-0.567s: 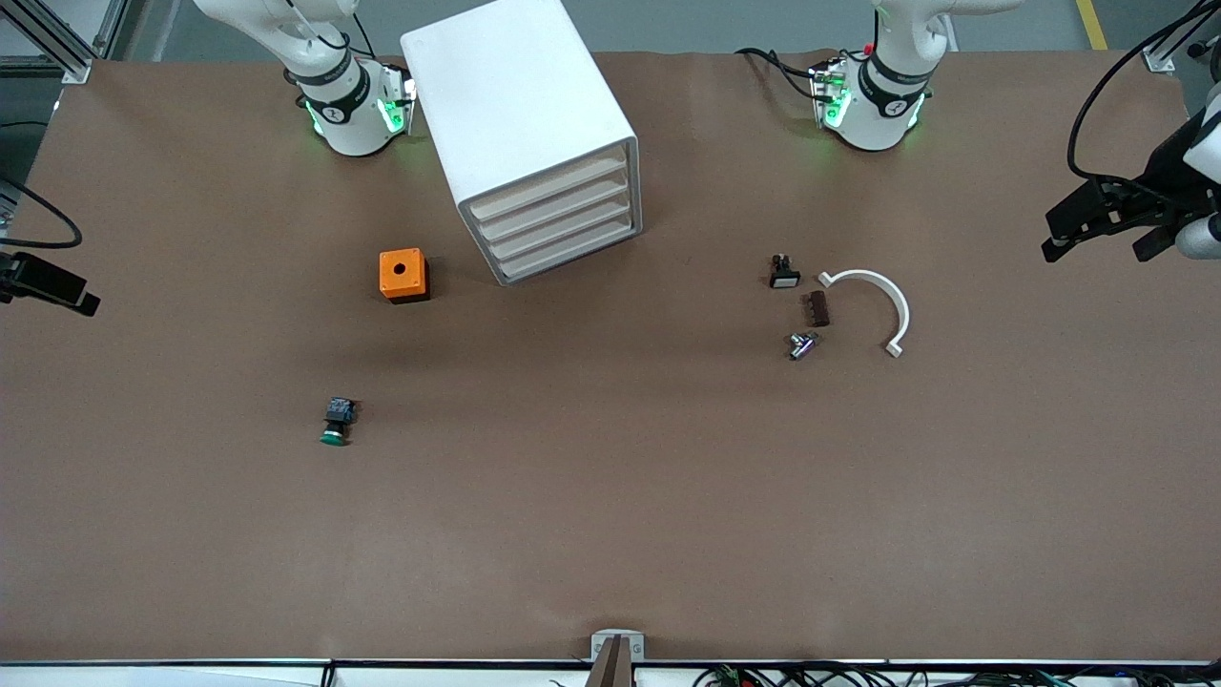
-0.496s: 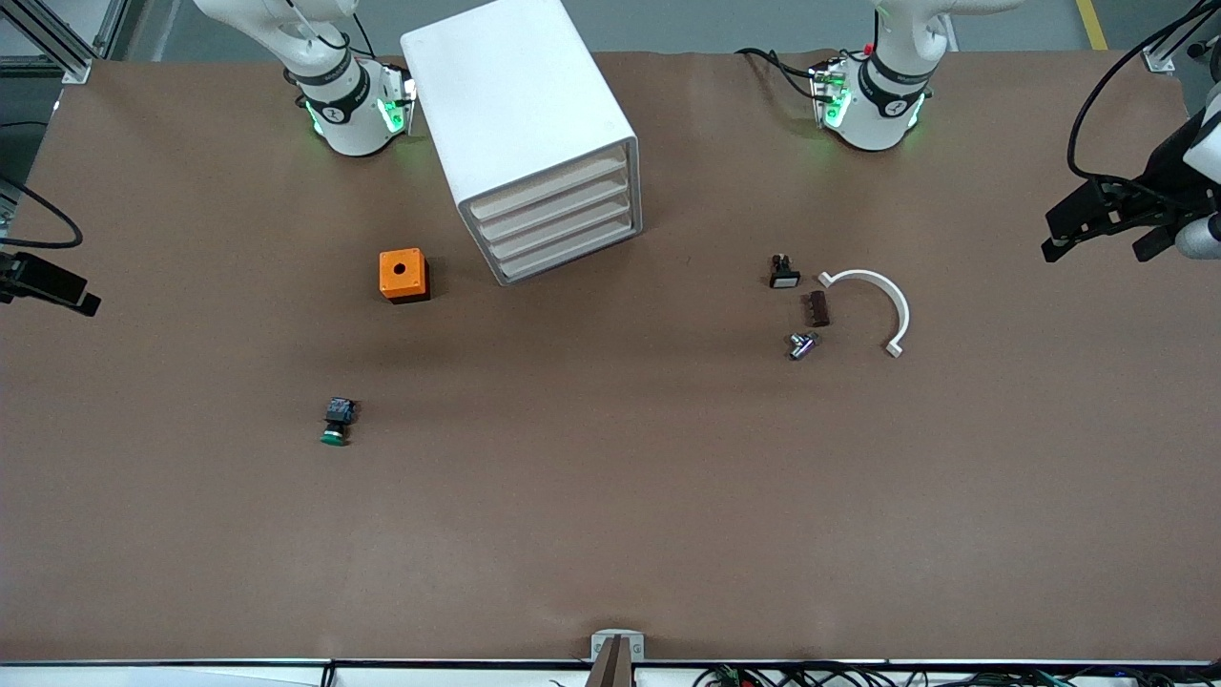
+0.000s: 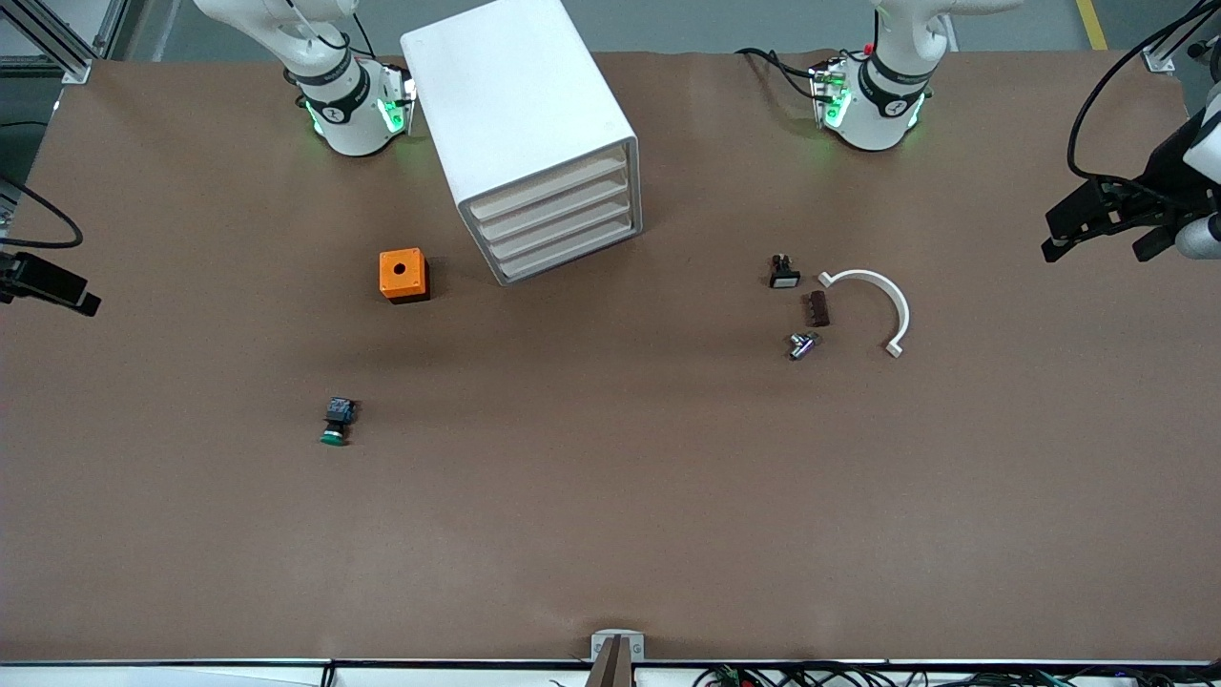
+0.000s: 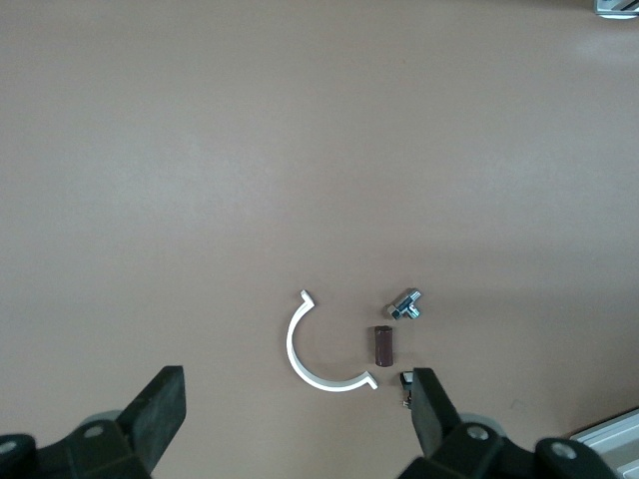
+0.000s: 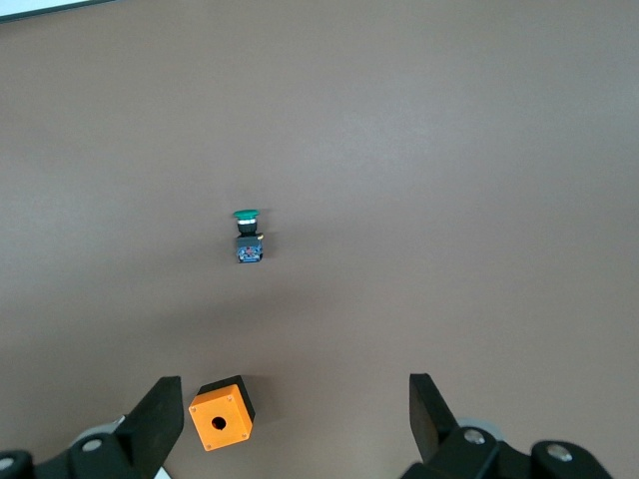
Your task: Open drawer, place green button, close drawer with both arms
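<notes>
The button (image 3: 336, 421), with a green cap on a black-and-blue body, lies on the brown table nearer the front camera than the orange box (image 3: 403, 275). It also shows in the right wrist view (image 5: 246, 235). The white cabinet (image 3: 515, 105) stands between the arm bases, and all its drawers (image 3: 553, 205) are shut. My right gripper (image 3: 52, 284) (image 5: 292, 399) is open and empty, high over the right arm's end of the table. My left gripper (image 3: 1097, 237) (image 4: 296, 394) is open and empty, high over the left arm's end.
Toward the left arm's end lie a white half-ring (image 3: 873, 305) (image 4: 319, 351), a brown block (image 3: 817, 308) (image 4: 385, 345), a silver metal part (image 3: 802, 344) (image 4: 407, 304) and a small black part with a white face (image 3: 784, 274). The orange box also shows in the right wrist view (image 5: 222, 411).
</notes>
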Available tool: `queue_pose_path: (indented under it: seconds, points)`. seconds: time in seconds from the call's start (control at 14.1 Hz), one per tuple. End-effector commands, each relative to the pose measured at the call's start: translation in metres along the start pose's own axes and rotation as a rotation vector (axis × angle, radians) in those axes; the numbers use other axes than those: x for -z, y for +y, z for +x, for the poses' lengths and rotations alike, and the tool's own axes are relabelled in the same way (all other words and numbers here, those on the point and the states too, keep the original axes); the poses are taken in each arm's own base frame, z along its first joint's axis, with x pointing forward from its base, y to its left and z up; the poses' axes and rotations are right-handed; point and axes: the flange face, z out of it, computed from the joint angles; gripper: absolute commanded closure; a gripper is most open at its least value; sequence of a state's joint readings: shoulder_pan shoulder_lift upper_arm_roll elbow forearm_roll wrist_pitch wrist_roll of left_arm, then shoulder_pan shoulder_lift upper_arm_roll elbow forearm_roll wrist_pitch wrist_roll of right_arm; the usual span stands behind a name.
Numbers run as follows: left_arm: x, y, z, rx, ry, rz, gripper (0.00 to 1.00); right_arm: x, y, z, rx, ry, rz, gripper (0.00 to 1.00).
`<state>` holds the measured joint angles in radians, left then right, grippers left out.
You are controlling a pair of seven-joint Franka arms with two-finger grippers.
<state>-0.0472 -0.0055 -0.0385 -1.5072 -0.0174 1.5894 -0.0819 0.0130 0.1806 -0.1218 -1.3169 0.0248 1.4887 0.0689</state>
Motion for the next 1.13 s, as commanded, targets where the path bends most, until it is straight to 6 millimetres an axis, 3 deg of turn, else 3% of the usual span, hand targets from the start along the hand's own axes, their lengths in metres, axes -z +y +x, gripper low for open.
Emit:
queue_pose_path:
  seconds: [0.0,0.21,0.43,0.71,0.85,1.06]
  points:
    - [0.004,0.003,0.003,-0.009,0.009,0.002,0.0,0.005,0.001,-0.002,0.007,0.002,0.001,0.0]
    - [-0.009,0.006,0.008,-0.01,-0.016,0.001,0.0,0.006,0.004,-0.003,0.003,0.004,0.0,0.0]
    - [-0.028,0.023,0.011,-0.012,-0.055,0.0,0.0,0.005,0.003,-0.002,0.004,0.002,0.001,0.0]
    - [-0.087,0.058,0.017,-0.077,-0.2,-0.004,0.0,0.005,-0.004,-0.002,0.006,0.003,0.006,0.0]
    - [-0.118,0.077,0.015,-0.087,-0.289,-0.112,0.0,0.002,-0.007,0.0,0.006,0.002,0.005,0.0]
    - [-0.158,0.088,0.01,-0.144,-0.386,-0.239,0.0,-0.005,-0.012,0.002,0.015,-0.01,0.003,0.0]
